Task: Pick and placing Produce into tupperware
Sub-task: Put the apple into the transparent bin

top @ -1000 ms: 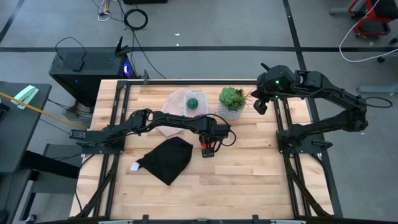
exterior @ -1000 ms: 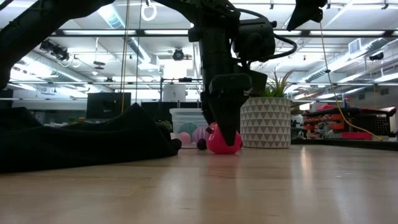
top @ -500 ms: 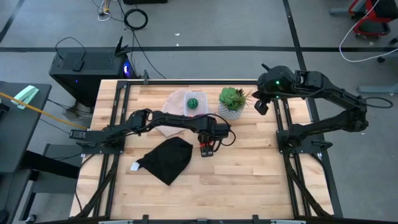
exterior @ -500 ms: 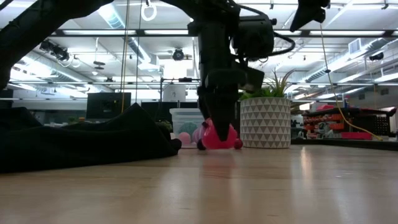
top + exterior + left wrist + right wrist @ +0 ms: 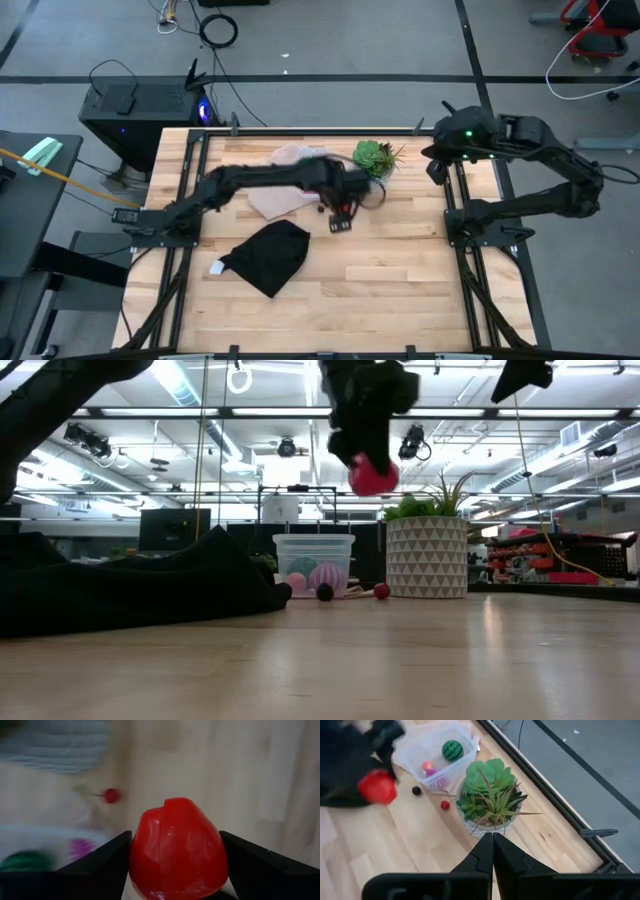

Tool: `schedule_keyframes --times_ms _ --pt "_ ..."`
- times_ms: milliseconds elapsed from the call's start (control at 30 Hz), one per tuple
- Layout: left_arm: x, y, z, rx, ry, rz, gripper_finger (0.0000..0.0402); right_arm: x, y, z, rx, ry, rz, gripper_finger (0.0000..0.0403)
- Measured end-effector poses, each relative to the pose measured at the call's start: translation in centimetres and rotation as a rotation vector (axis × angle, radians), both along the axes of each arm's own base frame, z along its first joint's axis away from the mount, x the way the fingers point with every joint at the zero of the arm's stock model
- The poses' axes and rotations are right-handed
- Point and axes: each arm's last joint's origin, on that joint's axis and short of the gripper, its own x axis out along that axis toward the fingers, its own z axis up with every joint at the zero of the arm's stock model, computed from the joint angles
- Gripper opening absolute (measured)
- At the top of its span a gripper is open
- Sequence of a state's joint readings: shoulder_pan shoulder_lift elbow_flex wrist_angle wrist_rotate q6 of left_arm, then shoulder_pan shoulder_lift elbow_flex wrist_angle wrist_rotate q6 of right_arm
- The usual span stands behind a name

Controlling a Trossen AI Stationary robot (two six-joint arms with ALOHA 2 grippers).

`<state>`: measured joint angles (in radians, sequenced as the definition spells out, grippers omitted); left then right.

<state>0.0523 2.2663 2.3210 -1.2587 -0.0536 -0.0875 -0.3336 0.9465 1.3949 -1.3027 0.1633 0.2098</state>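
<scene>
My left gripper hangs in the air just near of the tupperware, shut on a red-orange toy piece, which the low view shows high above the table. The clear tupperware stands on the table and holds a green striped ball, a magenta piece and a pink bit. A small red bit and a dark bit lie on the wood beside it. My right gripper waits shut, high above the far right of the table. My left gripper pinches the red-orange piece between its two fingers, one on each flank. The fingers come from above, pointing down. The piece is lifted clear of the table.
A green succulent in a white patterned pot stands right of the tupperware. A pale pinkish sheet lies under the tub. A black cloth is heaped toward the near left. Bare wood lies to the near right.
My left gripper has risen from the table with the red-orange piece, which was resting on the wood a second ago and is now lifted clear. It has also shifted a little toward the far edge and the tupperware. My right arm has drawn slightly toward the right edge.
</scene>
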Motion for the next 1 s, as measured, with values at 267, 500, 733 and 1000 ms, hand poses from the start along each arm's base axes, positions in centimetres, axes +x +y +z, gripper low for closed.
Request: schedule_keyframes --times_ms 267,500,733,1000 --pt "-2.7 6.2 2.7 -0.002 -0.014 0.266 0.0293 -1.8 0.6 0.6 0.006 -0.076 -0.032 0.0016" --pt "-4.1 11.8 2.0 -0.094 -0.015 0.633 0.0288 -1.6 0.6 0.6 0.021 -0.081 -0.049 0.0016" --pt "-5.1 14.2 1.8 -0.078 0.01 0.614 0.029 -1.5 0.5 0.6 0.024 -0.084 -0.054 0.0016" --pt "-4.9 13.5 -0.2 -0.036 0.177 0.434 0.029 -1.5 0.5 0.6 0.023 -0.085 -0.054 0.0016"
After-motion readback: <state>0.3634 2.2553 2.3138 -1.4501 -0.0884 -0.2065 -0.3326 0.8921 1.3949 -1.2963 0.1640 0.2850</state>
